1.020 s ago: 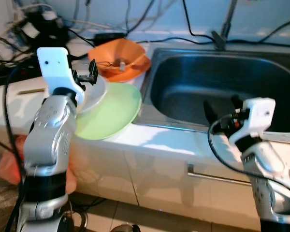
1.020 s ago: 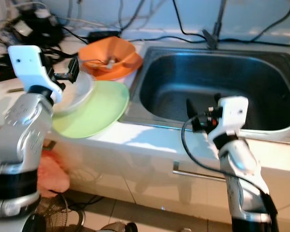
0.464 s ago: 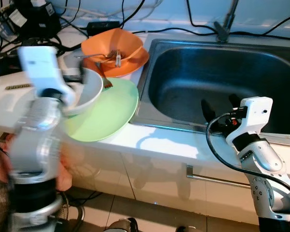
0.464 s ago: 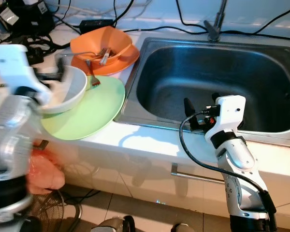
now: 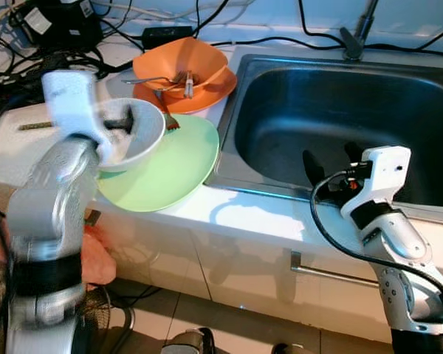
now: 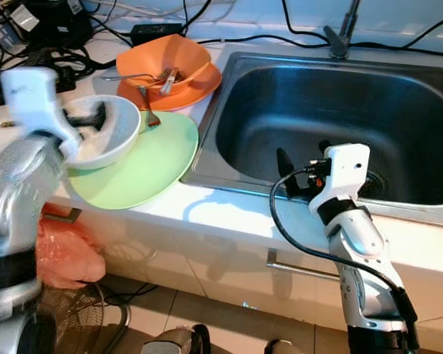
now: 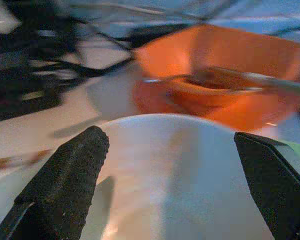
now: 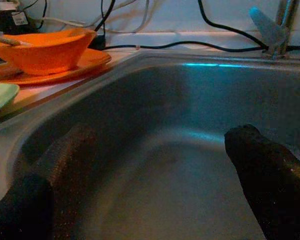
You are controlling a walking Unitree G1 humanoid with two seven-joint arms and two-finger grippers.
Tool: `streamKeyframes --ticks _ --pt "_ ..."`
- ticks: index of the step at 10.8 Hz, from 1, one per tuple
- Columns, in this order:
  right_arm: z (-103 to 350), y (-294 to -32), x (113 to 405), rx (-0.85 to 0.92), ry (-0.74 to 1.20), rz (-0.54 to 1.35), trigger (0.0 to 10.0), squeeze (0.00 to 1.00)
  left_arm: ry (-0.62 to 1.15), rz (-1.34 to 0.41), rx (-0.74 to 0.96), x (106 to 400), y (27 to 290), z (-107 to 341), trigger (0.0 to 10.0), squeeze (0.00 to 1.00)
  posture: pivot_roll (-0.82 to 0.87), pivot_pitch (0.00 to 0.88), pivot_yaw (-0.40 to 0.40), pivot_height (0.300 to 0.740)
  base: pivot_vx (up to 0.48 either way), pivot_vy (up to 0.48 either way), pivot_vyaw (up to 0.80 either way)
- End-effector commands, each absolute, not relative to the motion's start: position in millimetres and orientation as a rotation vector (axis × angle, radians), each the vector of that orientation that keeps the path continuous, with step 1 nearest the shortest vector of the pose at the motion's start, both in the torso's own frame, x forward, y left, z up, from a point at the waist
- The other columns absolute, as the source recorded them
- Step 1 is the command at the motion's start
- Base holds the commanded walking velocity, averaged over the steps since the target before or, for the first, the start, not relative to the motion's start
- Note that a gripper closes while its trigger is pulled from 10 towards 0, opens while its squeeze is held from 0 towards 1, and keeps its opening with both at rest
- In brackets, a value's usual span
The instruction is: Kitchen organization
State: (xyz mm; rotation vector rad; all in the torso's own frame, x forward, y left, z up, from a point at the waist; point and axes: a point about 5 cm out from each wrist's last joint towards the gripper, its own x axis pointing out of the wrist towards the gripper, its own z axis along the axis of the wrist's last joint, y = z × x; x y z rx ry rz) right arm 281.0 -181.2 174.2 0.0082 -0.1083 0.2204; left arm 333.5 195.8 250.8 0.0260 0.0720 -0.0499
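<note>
A white bowl (image 5: 139, 138) sits on a light green plate (image 5: 176, 167) on the counter, left of the steel sink (image 5: 340, 110). Behind them an orange bowl (image 5: 181, 57) holding forks (image 5: 186, 78) rests on an orange plate (image 5: 215, 85). My left gripper (image 7: 170, 140) hovers open just over the white bowl (image 7: 180, 175), its fingers spread wide and the arm blurred. My right gripper (image 5: 330, 158) is open at the sink's front edge, pointing into the basin (image 8: 180, 165) with nothing between its fingers.
Black cables and a power adapter (image 5: 55, 26) crowd the back left of the counter. The faucet (image 5: 358, 37) stands behind the sink. A cabinet handle (image 5: 332, 273) runs below the counter. A pinkish bag (image 6: 66, 254) and a fan (image 6: 66, 317) sit on the floor at left.
The camera has shifted a little. My left arm has swung back and down, bringing its gripper from the bowl's far rim to over the bowl. The right arm has barely moved.
</note>
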Motion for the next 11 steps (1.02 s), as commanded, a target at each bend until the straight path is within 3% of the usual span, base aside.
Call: streamKeyframes --ticks 1,4,9,11 --pt "178 -182 282 -0.001 -0.13 0.212 10.0 0.0 0.101 -0.071 0.036 336 200 253 10.0 0.0 0.04 0.101 0.105 0.74 0.0 0.0 0.0" --pt "180 -180 286 -0.006 -0.139 0.217 10.0 0.0 0.088 -0.025 0.086 343 225 268 10.0 0.0 0.05 0.09 0.098 0.74 0.0 0.0 0.0" --pt "183 -181 290 -0.014 -0.156 0.214 10.0 0.0 0.154 -0.237 0.016 343 190 255 10.0 0.0 0.04 0.082 0.097 0.74 0.0 0.0 0.0" --pt "183 -180 290 -0.01 -0.153 0.222 10.0 0.0 0.157 -0.262 0.037 345 196 262 10.0 0.0 0.04 0.082 0.095 0.74 0.0 0.0 0.0"
